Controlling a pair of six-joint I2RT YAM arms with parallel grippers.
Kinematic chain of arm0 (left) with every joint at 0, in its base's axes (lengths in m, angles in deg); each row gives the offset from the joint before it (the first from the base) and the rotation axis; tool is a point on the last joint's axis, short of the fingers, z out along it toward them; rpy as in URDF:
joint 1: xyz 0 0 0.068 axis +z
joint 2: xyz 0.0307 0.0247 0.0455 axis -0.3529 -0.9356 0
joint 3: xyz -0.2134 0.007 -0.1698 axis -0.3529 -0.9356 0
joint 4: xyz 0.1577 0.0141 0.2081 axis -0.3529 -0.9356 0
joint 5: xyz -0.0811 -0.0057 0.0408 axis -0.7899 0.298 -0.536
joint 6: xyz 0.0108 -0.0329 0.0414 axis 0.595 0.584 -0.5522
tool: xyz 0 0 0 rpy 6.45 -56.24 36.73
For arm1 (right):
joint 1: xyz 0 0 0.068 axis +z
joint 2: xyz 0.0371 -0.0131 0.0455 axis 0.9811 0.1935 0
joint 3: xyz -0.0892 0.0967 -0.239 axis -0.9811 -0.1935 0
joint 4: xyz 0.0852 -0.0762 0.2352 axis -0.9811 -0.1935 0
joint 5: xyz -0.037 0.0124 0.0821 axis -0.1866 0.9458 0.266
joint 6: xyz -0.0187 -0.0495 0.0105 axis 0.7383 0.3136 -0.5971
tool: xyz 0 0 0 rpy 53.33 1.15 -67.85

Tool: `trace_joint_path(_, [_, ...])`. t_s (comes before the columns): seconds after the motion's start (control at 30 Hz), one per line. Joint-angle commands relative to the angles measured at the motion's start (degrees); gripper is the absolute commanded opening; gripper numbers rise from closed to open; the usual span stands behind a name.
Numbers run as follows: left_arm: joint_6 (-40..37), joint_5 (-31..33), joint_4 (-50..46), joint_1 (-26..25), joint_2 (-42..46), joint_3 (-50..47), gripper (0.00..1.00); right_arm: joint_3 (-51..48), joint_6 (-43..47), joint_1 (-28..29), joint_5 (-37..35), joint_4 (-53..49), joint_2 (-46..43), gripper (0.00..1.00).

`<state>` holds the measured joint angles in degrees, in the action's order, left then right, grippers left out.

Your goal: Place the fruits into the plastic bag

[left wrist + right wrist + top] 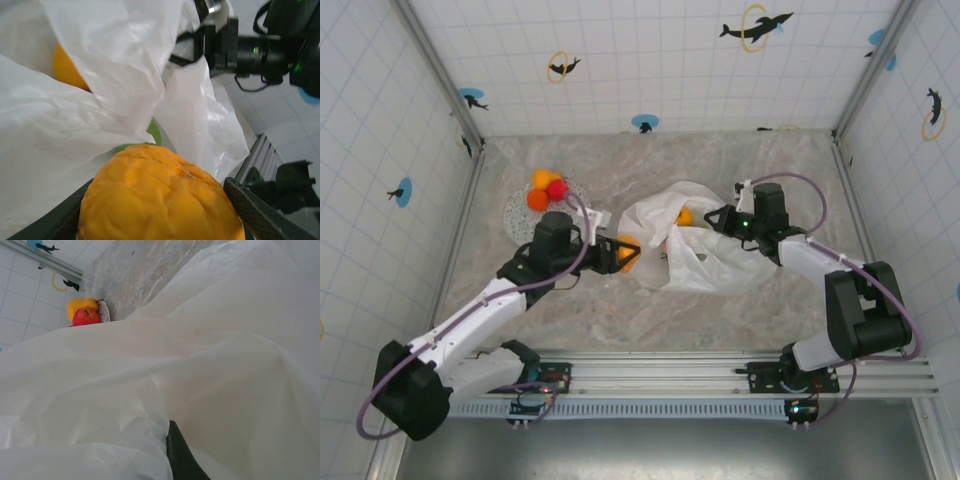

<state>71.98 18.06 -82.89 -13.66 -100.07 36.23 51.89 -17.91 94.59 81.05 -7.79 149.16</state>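
My left gripper (620, 252) is shut on an orange fruit (630, 256) at the left mouth of the plastic bag (705, 262). Up close, that orange fruit (160, 195) sits between both fingers of the left gripper (155, 217). Just beyond it are green leaves (155, 134), and another orange fruit (67, 67) shows through the bag film (115, 55). My right gripper (716, 219) is shut on the bag's upper edge, next to an orange fruit (685, 216) inside. The right wrist view has one dark fingertip (179, 452) pressed against the bag (210, 365).
A speckled grey plate (517, 215) at the back left holds a yellow-orange fruit (542, 179), a red one (557, 189) and an orange one (537, 200). The red fruit (86, 317) and the yellow fruit (82, 304) peek over the bag. Tiled walls enclose the marbled table.
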Motion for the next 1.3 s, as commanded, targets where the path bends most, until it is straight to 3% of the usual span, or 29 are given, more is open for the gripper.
trace_joint_path(0.0, [-4.7,3.0,1.5,-4.2,-3.3,1.8,0.59,2.2,0.0,0.5,-1.2,-0.8,-0.9,0.00])
trace_joint_path(0.17, [-5.6,4.5,2.5,-7.1,-9.3,3.3,0.59,3.1,0.2,0.7,-1.7,-1.9,-1.3,0.00])
trace_joint_path(0.67, [-2.6,8.9,8.5,-7.2,-26.4,12.0,0.59,3.3,0.7,2.3,-2.3,-3.2,-1.8,0.00])
trace_joint_path(0.93, [8.3,9.6,19.5,-8.1,-34.2,14.8,0.60,2.5,-1.4,2.4,-1.8,-1.9,-3.1,0.00])
trace_joint_path(1.27, [16.0,14.0,28.6,-10.1,-38.9,15.0,0.61,0.2,-6.1,2.5,-3.6,2.6,-5.3,0.00])
